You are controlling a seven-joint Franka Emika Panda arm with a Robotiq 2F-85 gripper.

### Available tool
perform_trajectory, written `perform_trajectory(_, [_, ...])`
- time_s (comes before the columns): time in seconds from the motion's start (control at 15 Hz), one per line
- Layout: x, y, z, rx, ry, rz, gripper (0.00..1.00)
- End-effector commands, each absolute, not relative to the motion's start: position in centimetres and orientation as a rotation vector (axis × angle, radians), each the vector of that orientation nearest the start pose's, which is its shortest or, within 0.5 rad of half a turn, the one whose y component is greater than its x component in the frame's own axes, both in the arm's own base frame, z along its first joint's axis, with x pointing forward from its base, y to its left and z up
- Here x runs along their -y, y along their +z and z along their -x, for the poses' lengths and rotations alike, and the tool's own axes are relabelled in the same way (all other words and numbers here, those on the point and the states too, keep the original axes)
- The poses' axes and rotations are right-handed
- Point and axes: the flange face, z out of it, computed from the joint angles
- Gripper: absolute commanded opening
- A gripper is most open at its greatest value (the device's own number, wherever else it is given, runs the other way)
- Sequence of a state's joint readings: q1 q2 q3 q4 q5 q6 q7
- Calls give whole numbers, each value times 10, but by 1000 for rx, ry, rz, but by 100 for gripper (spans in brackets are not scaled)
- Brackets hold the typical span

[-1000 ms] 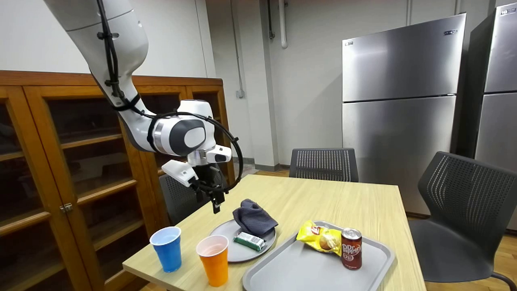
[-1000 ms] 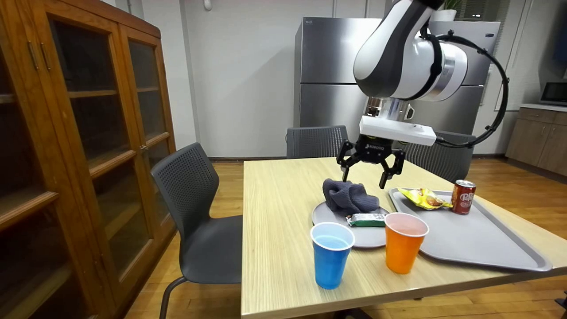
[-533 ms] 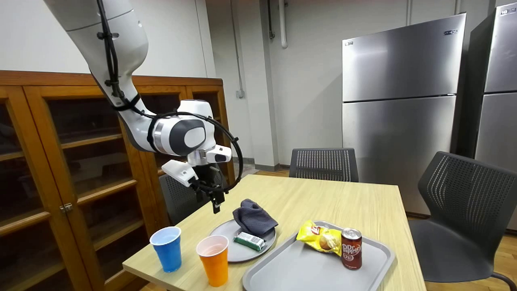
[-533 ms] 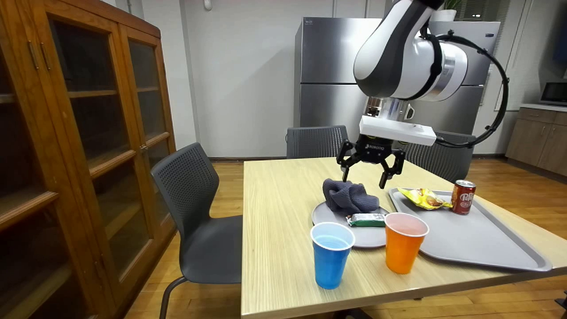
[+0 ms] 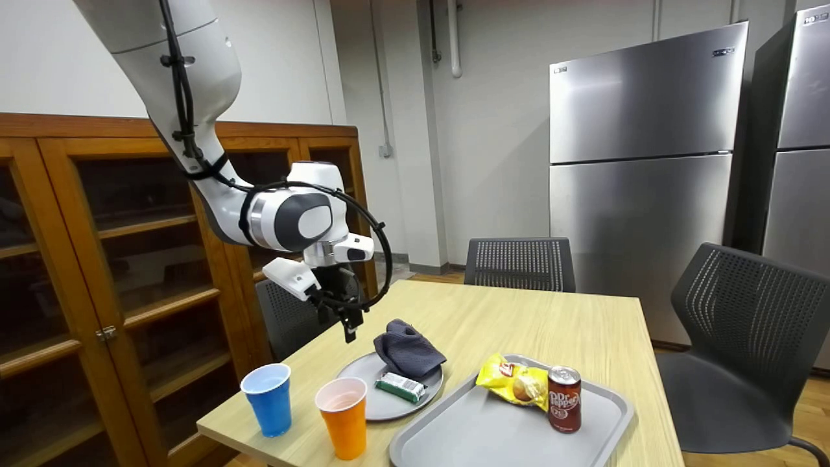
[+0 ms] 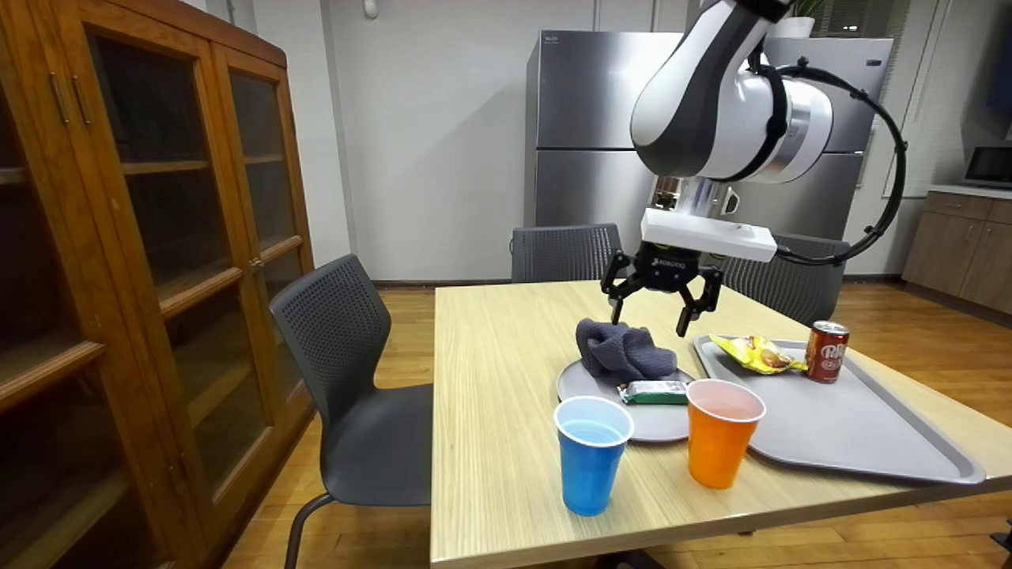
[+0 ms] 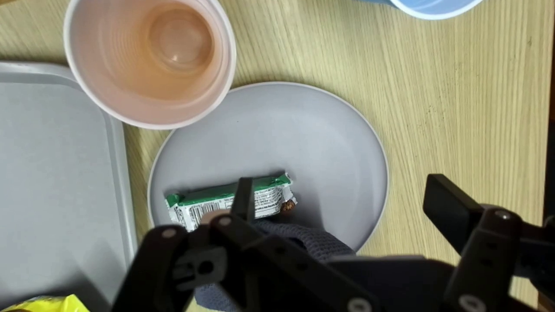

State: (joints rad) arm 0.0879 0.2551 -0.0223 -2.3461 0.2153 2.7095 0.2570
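Light wood table [image 6: 490, 395], steel fridge [image 5: 642, 201] behind. Gripper [image 6: 649, 326] hangs near the plate [image 7: 303, 130], spread wide, holding nothing, clear of the dark cloth [image 6: 624, 356] bunched there beside the wrapped bar [image 6: 655, 393]; plate presumably serves to keep both together.

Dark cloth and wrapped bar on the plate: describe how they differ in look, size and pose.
The dark cloth is plain greyish-blue; the wrapped bar is green and white with print. The cloth is larger than the bar. The cloth sits bunched in folds, while the bar lies flat. Both rest on the grey plate.
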Motion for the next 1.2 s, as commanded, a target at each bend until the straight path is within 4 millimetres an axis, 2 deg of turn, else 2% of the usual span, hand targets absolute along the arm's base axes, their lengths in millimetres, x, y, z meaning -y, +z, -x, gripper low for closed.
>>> perform_trajectory(0.0, [-15, 233, -547, -597, -182, 2968, 100])
perform_trajectory(0.47, [3, 217, -595, -658, -221, 2946, 100])
perform_trajectory(1.13, [11, 187, -652, -672, -250, 2942, 100])
